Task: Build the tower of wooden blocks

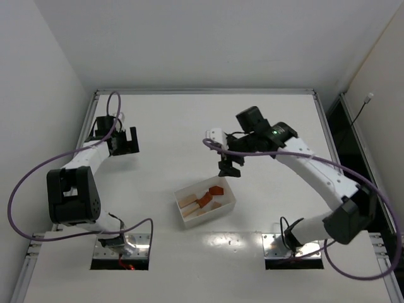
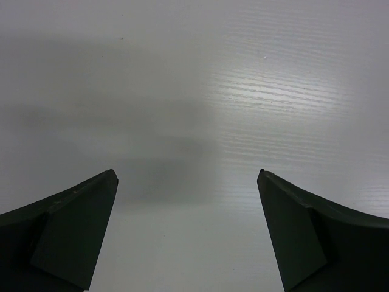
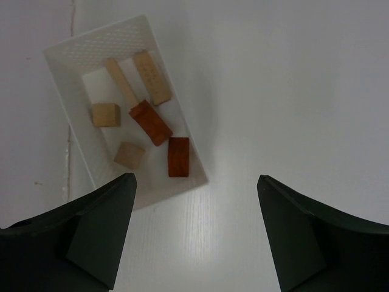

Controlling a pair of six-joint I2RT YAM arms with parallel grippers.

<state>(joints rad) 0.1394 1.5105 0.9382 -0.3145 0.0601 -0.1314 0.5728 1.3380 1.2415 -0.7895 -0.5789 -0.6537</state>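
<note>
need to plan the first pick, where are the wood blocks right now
In the top view the wood blocks lie inside the white box near the table's centre, close beside the open right gripper and far from the left gripper.

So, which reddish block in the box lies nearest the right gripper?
The reddish block at the corner of the box; the other reddish block sits mid-box, farther off.

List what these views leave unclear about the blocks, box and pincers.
- Top view: the wood blocks in the white box are too small to count.
- Right wrist view: one corner of the box hides behind a finger of the open right pincer.
- Left wrist view: the open left pincer frames only table; box out of frame.
</note>
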